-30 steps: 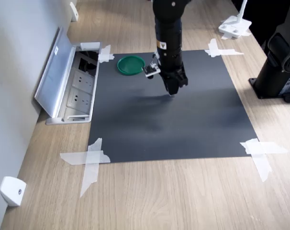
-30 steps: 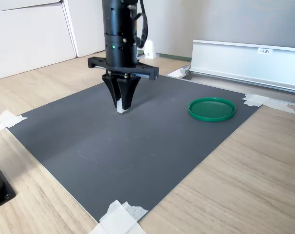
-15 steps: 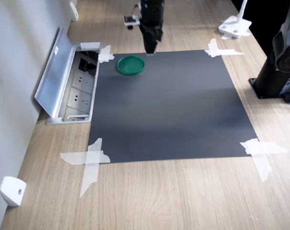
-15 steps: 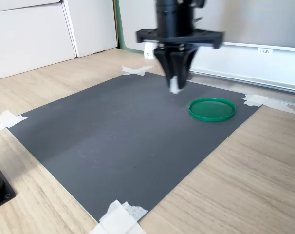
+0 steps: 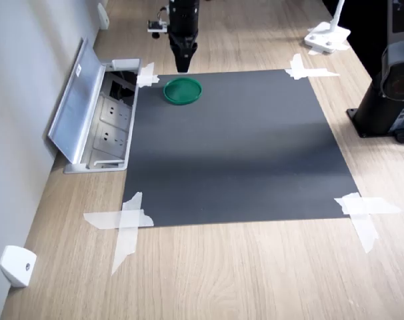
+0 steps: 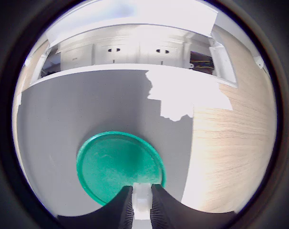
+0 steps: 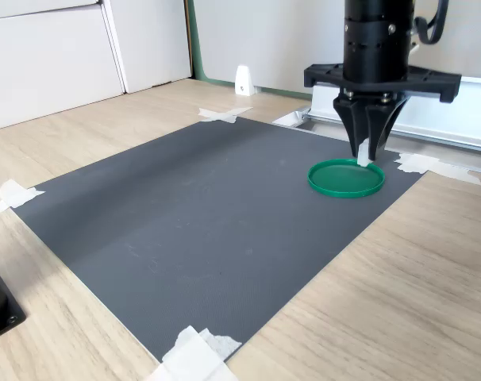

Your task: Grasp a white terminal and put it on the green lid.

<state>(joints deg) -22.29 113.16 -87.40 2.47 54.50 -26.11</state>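
The green lid (image 5: 183, 91) (image 7: 345, 178) (image 6: 119, 166) lies flat on the dark mat near its corner by the floor socket box. My gripper (image 5: 183, 65) (image 7: 365, 155) (image 6: 141, 205) hangs above the lid's edge, pointing down, shut on the white terminal (image 7: 364, 154) (image 6: 141, 199). The small white block sits between the two black fingertips and is clear of the lid's surface. In the first exterior view the terminal is too small to make out.
An open silver floor socket box (image 5: 99, 117) (image 7: 399, 99) borders the mat beside the lid. White tape crosses (image 5: 125, 222) (image 7: 194, 355) hold the mat's corners. A black stand (image 5: 387, 93) stands at the first exterior view's right. A white bracket (image 5: 17, 265) sits at the first exterior view's lower left.
My gripper has carried the terminal from the middle of the mat across to the green lid and now hangs just above its edge.
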